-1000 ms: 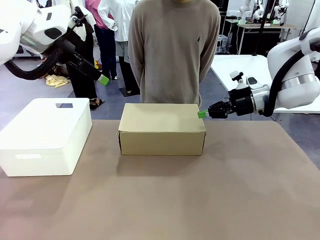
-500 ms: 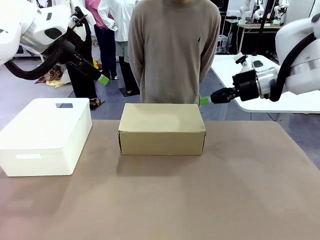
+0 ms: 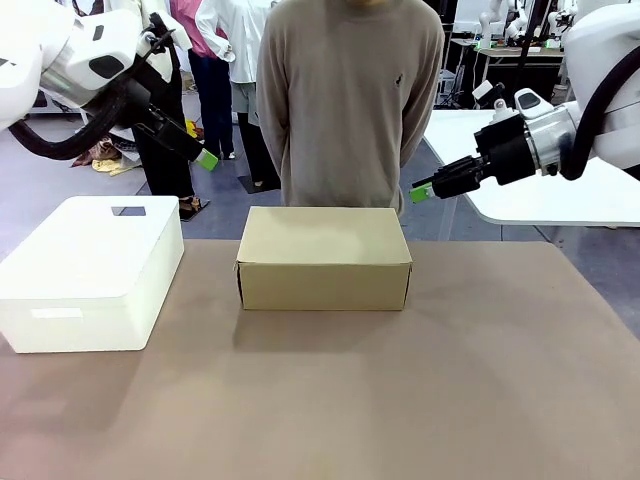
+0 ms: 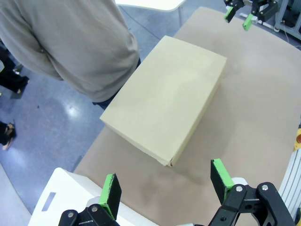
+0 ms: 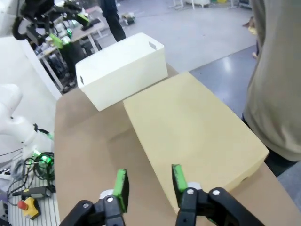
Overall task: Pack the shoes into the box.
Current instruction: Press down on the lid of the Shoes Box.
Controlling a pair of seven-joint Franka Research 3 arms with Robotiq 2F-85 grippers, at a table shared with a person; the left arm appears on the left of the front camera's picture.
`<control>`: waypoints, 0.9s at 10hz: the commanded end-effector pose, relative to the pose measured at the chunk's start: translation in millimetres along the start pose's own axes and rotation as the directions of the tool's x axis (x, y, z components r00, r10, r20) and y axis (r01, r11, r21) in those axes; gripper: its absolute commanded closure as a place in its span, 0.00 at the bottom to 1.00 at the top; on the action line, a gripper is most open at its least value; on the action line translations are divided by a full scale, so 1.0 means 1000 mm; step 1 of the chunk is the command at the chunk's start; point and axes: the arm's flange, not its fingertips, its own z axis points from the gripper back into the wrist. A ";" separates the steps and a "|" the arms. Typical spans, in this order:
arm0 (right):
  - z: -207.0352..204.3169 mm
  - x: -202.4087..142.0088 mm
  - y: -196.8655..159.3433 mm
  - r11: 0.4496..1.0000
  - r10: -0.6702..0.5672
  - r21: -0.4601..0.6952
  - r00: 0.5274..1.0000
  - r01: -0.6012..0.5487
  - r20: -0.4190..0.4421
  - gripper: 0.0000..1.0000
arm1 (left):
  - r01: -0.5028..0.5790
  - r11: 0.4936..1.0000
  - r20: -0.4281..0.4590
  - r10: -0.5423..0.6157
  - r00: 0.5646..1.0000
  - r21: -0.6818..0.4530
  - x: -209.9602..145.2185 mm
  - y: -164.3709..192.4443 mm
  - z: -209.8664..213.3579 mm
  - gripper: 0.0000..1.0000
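Front view: box lid shut on tabletop. Right claw parted, empty; left claw wide open, empty. Risk: a low claw sweep shoves the box.

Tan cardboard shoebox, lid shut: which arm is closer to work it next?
Likely right. The right gripper hangs open just off the tan cardboard shoebox's right end; the left gripper is open, high over the white plastic bin.

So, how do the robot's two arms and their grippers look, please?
Both arms are glossy white with rounded shells. The left arm carries a thick black cable loop. Each ends in a black two-finger gripper with bright green pads: left gripper, right gripper. The right arm has a silver ring at its wrist.
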 end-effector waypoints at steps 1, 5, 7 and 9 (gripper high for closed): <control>0.001 0.007 0.018 0.996 -0.042 -0.078 0.995 0.035 -0.087 0.00 | 0.008 1.000 0.015 -0.008 1.000 -0.017 -0.002 0.002 0.000 0.00; 0.018 0.012 0.054 0.994 -0.080 -0.089 0.977 0.064 -0.196 0.00 | 0.000 1.000 0.000 0.000 1.000 0.000 0.000 0.000 0.000 0.03; 0.023 0.011 0.073 0.992 -0.069 -0.123 0.968 0.040 -0.243 0.00 | -0.016 1.000 -0.026 0.016 1.000 -0.014 0.029 -0.010 0.003 0.43; 0.028 0.009 0.088 0.990 -0.063 -0.139 0.958 0.024 -0.279 0.00 | -0.056 0.998 -0.075 0.054 0.996 -0.023 0.048 -0.012 -0.009 0.83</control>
